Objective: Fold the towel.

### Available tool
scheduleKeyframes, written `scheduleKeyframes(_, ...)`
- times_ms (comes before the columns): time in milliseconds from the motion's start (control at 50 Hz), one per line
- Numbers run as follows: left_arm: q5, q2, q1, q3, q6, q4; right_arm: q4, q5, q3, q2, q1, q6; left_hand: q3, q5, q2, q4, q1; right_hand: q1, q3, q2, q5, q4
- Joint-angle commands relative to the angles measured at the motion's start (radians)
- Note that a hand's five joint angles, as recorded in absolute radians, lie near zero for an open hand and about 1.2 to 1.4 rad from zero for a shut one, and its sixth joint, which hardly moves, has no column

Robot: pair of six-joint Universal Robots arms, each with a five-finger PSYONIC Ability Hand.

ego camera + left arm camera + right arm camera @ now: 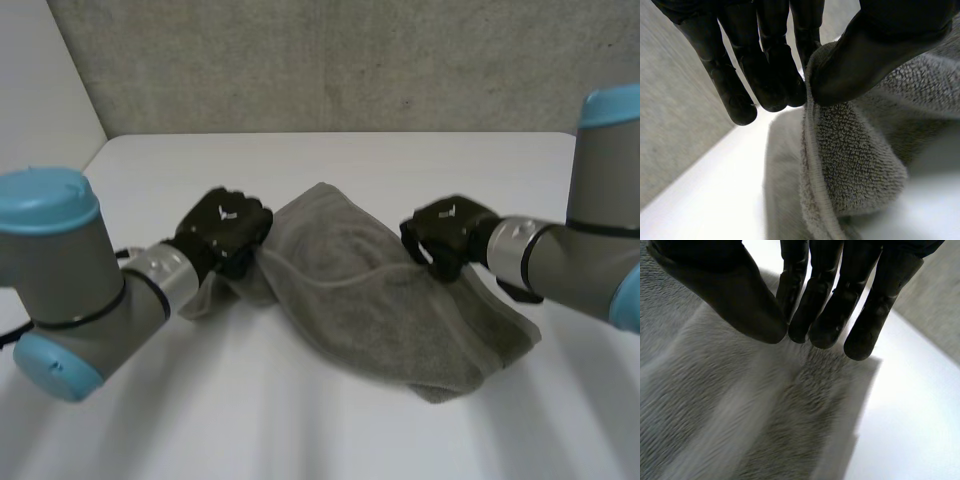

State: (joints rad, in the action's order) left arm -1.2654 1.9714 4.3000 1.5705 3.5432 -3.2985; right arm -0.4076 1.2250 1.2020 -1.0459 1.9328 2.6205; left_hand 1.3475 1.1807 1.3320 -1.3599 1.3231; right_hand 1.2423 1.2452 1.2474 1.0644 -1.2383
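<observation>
**Towel fold: grip and handling note**

The towel lies rumpled in the middle of the desk. It is partly doubled over, with a hemmed edge running between the two hands.

Left hand: fingers and thumb pinch that hem at the towel's left end.

Right hand: low over the right part of the cloth. It holds some of it.

Judgement: thick terry, soft, limp and light. It should sag and drag between holds rather than slip. It is best pinched firmly at the hem or corners.

Hard to make out: the corners tucked in the folds, the number of layers, and the cloth under the left hand.
</observation>
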Motion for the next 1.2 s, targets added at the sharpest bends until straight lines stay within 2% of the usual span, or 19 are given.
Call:
scheduleKeyframes(20,0.004,-0.022,0.009,0.137,0.006,-0.038,0.046,0.001,0.097,0.007,-0.012,-0.025,0.049,0.041,0.064,-0.036,0.073,-0.136,-0.139,-0.141,-0.132,0.132)
scheduleKeyframes(60,0.006,-0.046,0.015,0.189,0.013,-0.049,0.064,0.001,0.123,0.006,-0.014,-0.025,0.049,0.041,0.064,-0.036,0.073,-0.302,-0.305,-0.307,-0.299,0.298)
scheduleKeyframes(80,0.006,-0.046,0.015,0.189,0.013,-0.049,0.064,0.001,0.123,0.006,-0.014,-0.025,0.049,0.041,0.064,-0.036,0.073,-0.303,-0.306,-0.308,-0.3,0.299)
scheduleKeyframes(100,0.006,-0.061,0.023,0.21,0.013,-0.055,0.069,0.001,0.129,0.003,-0.012,-0.025,0.049,0.041,0.064,-0.036,0.073,-0.422,-0.425,-0.427,-0.419,0.418)
scheduleKeyframes(220,0.009,-0.103,0.063,0.275,0.014,-0.07,0.085,0.001,0.134,0.007,0.002,-0.027,0.049,0.041,0.064,-0.036,0.073,-0.453,-0.455,-0.458,-0.449,0.449)
scheduleKeyframes(500,0.011,-0.108,0.066,0.313,0.013,-0.079,0.266,0.013,0.139,0.053,0.04,-0.022,0.049,0.041,0.064,-0.036,0.073,-0.55,-0.552,-0.555,-0.546,0.546)
scheduleKeyframes(580,0.011,-0.101,0.064,0.316,0.013,-0.102,0.296,0.019,0.119,0.056,0.052,-0.011,0.049,0.041,0.064,-0.036,0.073,-0.713,-0.716,-0.719,-0.71,0.71)
scheduleKeyframes(780,0.011,-0.092,0.061,0.316,0.013,-0.116,0.288,0.027,0.047,0.081,0.074,0.046,0.049,0.041,0.064,-0.036,0.073,-0.767,-0.77,-0.772,-0.763,0.763)
scheduleKeyframes(1040,0.011,-0.094,0.063,0.316,0.014,-0.116,0.138,0.027,-0.113,0.239,0.089,0.055,0.049,0.041,0.064,-0.036,0.073,-0.755,-0.758,-0.76,-0.752,0.751)
scheduleKeyframes(1100,0.011,-0.092,0.066,0.316,0.013,-0.116,0.102,0.027,-0.145,0.27,0.089,0.053,0.049,0.041,0.064,-0.036,0.073,-0.72,-0.723,-0.725,-0.717,0.716)
scheduleKeyframes(1120,0.011,-0.094,0.067,0.316,0.013,-0.116,0.087,0.027,-0.153,0.273,0.089,0.05,0.049,0.041,0.064,-0.036,0.073,-0.592,-0.595,-0.597,-0.589,0.588)
scheduleKeyframes(1140,0.011,-0.094,0.067,0.315,0.013,-0.116,0.075,0.022,-0.157,0.267,0.089,0.05,0.049,0.041,0.064,-0.036,0.073,-0.349,-0.352,-0.355,-0.346,0.346)
scheduleKeyframes(1160,0.011,-0.094,0.067,0.315,0.013,-0.116,0.075,0.022,-0.157,0.267,0.089,0.05,0.049,0.041,0.064,-0.036,0.073,-0.347,-0.35,-0.352,-0.344,0.343)
scheduleKeyframes(1180,0.011,-0.095,0.067,0.313,0.013,-0.116,0.067,0.018,-0.156,0.25,0.089,0.056,0.049,0.041,0.064,-0.036,0.073,-0.042,-0.045,-0.047,-0.038,0.038)
scheduleKeyframes(1200,0.011,-0.095,0.067,0.313,0.013,-0.116,0.066,0.016,-0.154,0.224,0.091,0.062,0.049,0.041,0.064,-0.036,0.073,0.152,0.149,0.147,0.155,-0.156)
